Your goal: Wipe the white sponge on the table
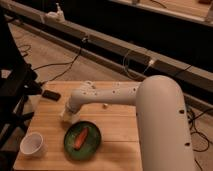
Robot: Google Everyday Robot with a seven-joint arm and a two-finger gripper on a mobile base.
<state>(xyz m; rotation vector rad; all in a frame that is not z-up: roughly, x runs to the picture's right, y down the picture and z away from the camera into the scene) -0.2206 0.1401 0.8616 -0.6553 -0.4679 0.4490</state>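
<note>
Camera view: arm [107, 95] half-hides gripper [68, 114] above table [120, 132], beside plate [93, 146].

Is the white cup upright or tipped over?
Upright: the cup shows its round mouth facing up. The gripper is low over the table beside the plate.
</note>
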